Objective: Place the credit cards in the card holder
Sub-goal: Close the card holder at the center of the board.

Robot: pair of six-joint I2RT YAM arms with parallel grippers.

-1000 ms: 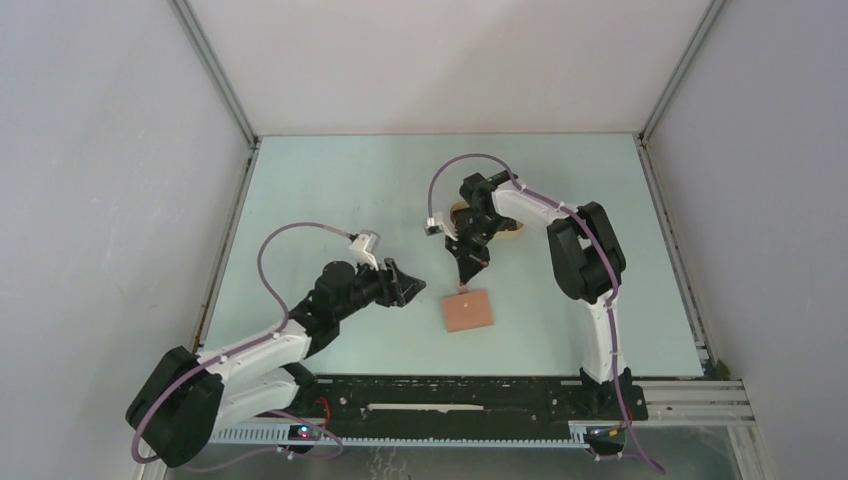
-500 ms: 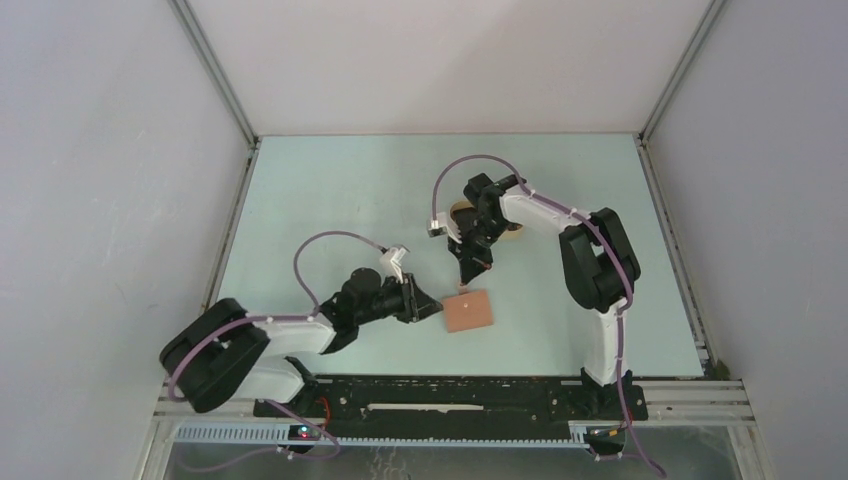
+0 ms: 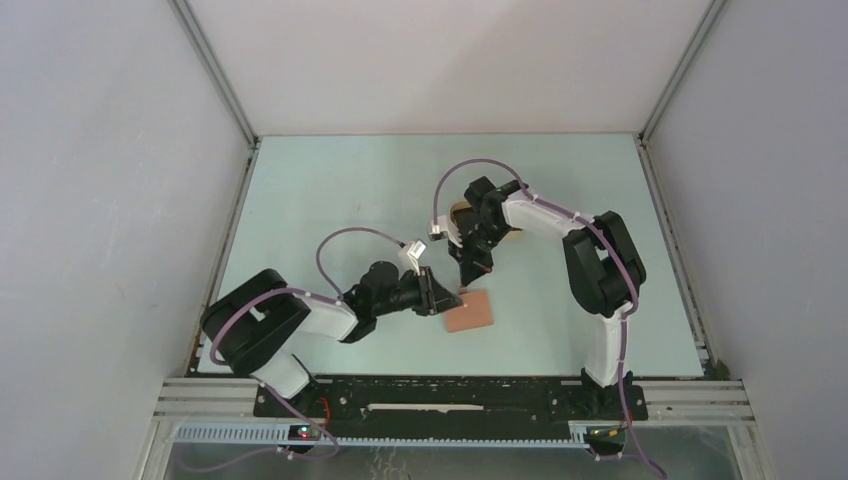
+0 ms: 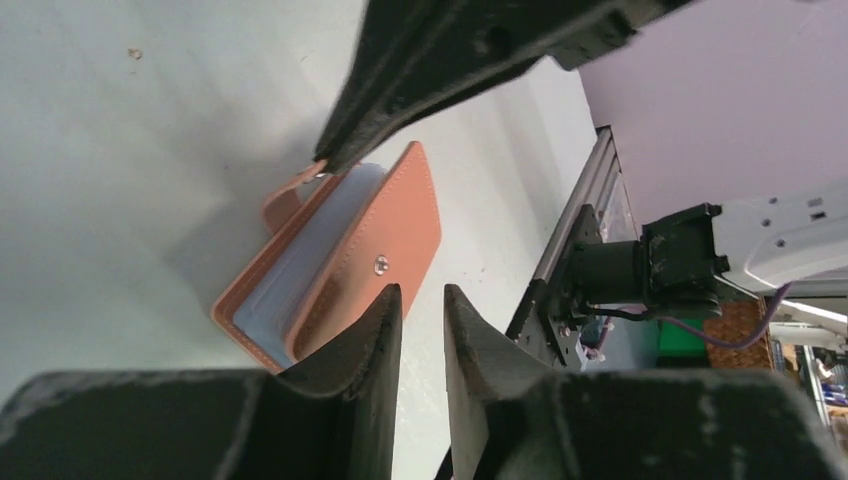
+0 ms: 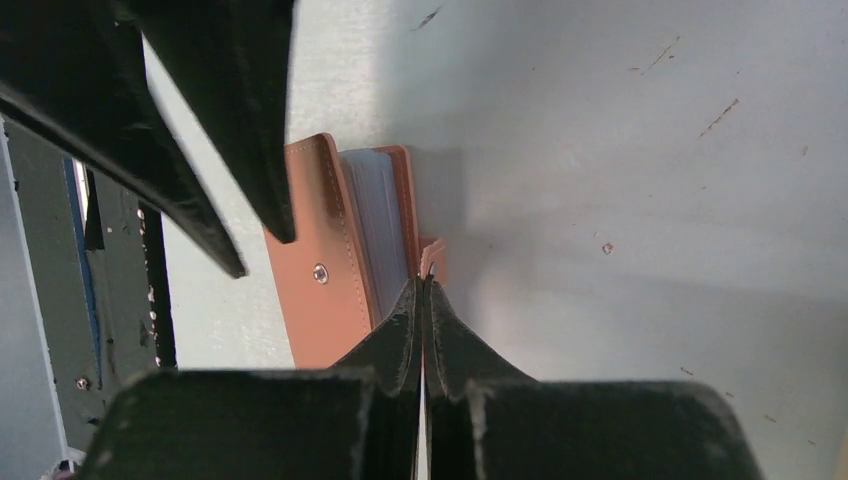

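Pale green table (image 3: 330, 200) fills the walled cell, with both arms bent toward its front centre. The left arm (image 3: 300, 315) lies low and reaches to the right. The right arm (image 3: 600, 270) rises from the near edge, folds over and points its wrist down. A beige tray (image 3: 515, 233) shows only in part behind the right arm's wrist, and what it holds cannot be made out. The reddish-brown card holder (image 3: 472, 314) lies on the table between the two arms, in front of the tray. It is ajar: from both wrist views its upper cover stands a little off the lower one, and pale bluish-grey pockets (image 4: 300, 252) show between them. The left gripper (image 4: 422, 298) comes in at the holder's left edge, its fingers a narrow slit apart, with bare table showing in the gap and nothing between them. From the right wrist, one of its fingertips sits over the raised cover's edge, though contact cannot be confirmed. The right gripper (image 5: 422, 288) hangs at the holder's far edge with its fingers pressed together, their tips right at the strap tab (image 5: 433, 258); whether the tab is pinched cannot be told. A small metal snap (image 4: 380, 265) sits on the cover, just beside the left fingertips.
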